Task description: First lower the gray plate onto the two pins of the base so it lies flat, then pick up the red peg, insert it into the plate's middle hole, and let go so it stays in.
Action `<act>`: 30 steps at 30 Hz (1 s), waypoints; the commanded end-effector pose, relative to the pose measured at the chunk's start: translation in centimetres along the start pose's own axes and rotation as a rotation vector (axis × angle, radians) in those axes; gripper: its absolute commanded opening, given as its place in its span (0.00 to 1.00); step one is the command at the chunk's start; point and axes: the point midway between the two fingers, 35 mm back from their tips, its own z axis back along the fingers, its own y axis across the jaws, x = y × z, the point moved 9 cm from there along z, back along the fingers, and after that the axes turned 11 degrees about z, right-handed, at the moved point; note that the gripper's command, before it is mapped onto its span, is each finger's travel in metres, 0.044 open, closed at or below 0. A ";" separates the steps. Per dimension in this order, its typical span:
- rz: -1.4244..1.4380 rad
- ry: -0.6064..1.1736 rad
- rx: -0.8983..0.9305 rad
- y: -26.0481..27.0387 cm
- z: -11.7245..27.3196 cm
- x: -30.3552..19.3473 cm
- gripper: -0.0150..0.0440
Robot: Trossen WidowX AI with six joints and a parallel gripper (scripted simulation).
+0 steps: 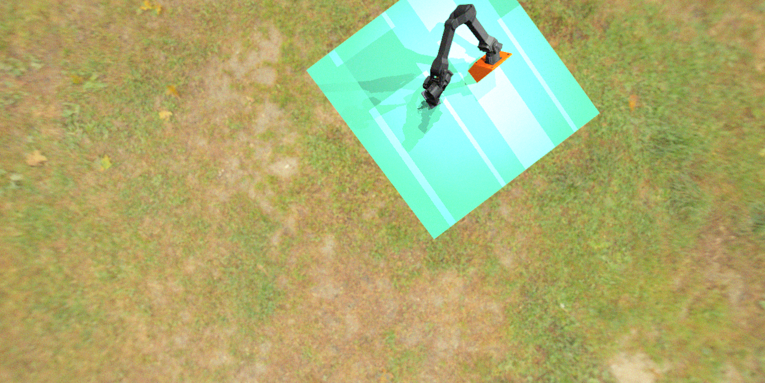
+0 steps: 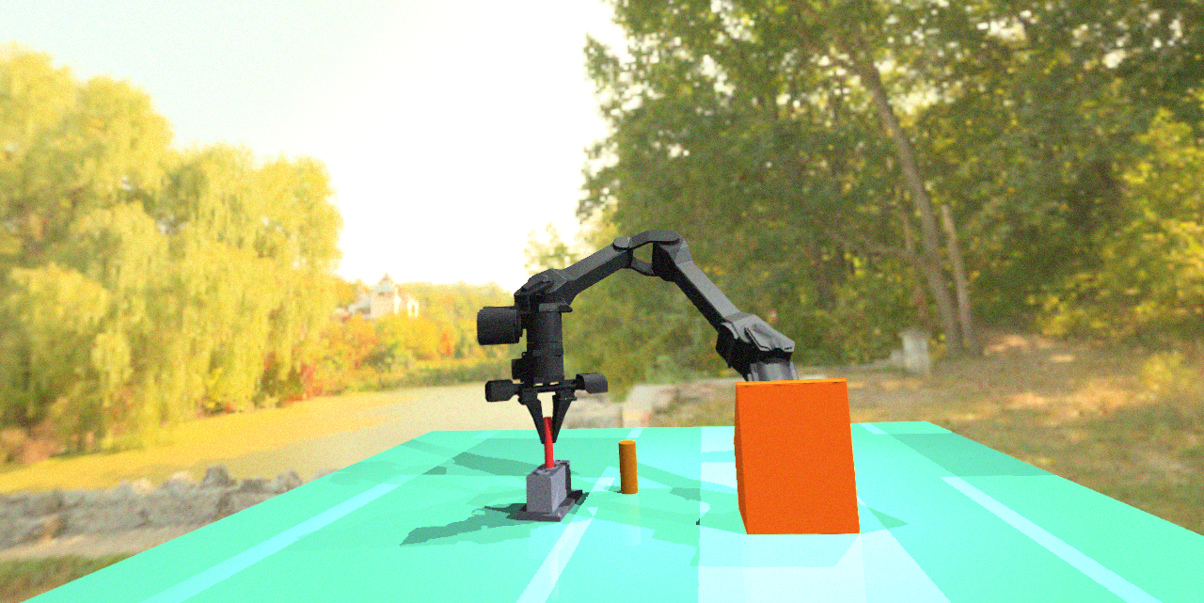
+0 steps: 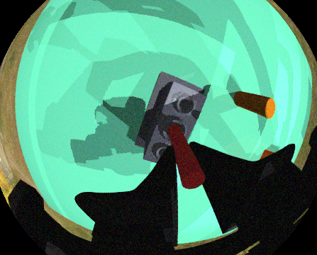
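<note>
The gray plate [image 2: 547, 488] lies on its dark base [image 2: 548, 514] on the green mat. In the wrist view the plate [image 3: 174, 115] shows a pin at each end. My gripper [image 2: 546, 424] is shut on the red peg [image 2: 547, 441] and holds it upright right over the plate. The peg's lower end touches or enters the plate's middle hole; in the wrist view the peg [image 3: 186, 157] runs from my fingers to the plate's middle. From above the gripper [image 1: 432, 96] hides the plate.
A small orange cylinder [image 2: 627, 466] stands upright to the right of the base and shows in the wrist view [image 3: 254, 103]. A large orange block [image 2: 794, 454] stands at the arm's foot, also seen from above [image 1: 487, 66].
</note>
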 end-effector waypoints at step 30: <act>0.007 -0.008 0.000 0.0 0.7 -0.2 0.51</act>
